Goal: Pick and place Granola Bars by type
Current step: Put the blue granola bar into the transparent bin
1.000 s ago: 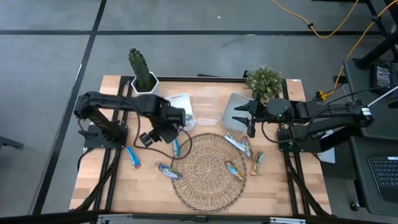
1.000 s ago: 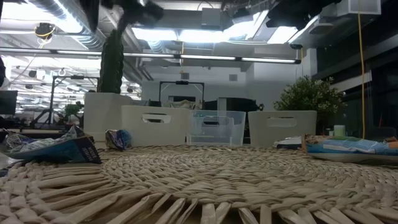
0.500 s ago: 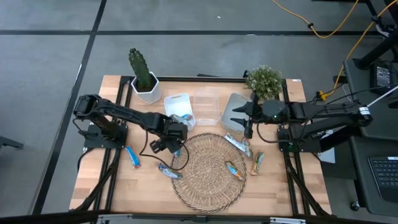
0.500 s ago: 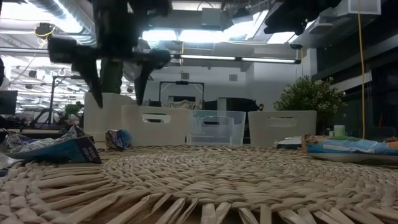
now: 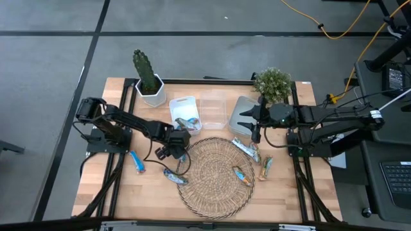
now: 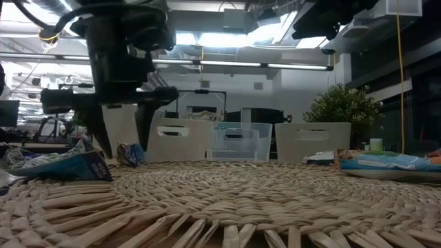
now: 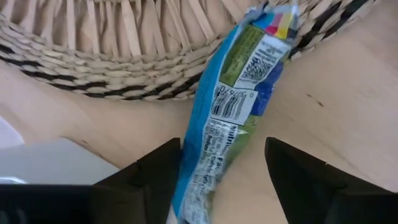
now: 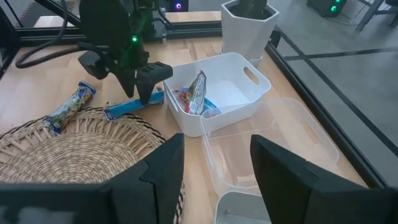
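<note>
A blue granola bar (image 7: 239,93) lies flat on the wood with its far end on the woven mat's rim (image 7: 124,68). My left gripper (image 7: 221,180) is open and low over it, one finger on each side of its near end. In the high view my left gripper (image 5: 174,149) sits at the mat's left edge, just near of the white tub (image 5: 185,114), which holds bars. My right gripper (image 5: 255,126) hovers open by the right-hand tub (image 5: 239,114) and holds nothing. Other bars lie on the mat (image 5: 243,174), beside it (image 5: 266,167) and left of it (image 5: 137,160). My left gripper comes down from above with its fingers across the blue bar's near end (image 7: 208,162). One finger (image 7: 158,180) stands close against the bar's long edge; I cannot tell whether it touches. The bar lies flat on the table.
A clear tub (image 5: 213,110) stands between the white tub and the right-hand tub. A cactus pot (image 5: 149,83) and a leafy plant (image 5: 273,82) stand along the far edge. A silvery bar (image 5: 246,149) and another bar (image 5: 174,176) rest at the mat's rim.
My left gripper has moved almost straight down to the blue bar at the mat's left rim, staying open. The right arm has kept still.
</note>
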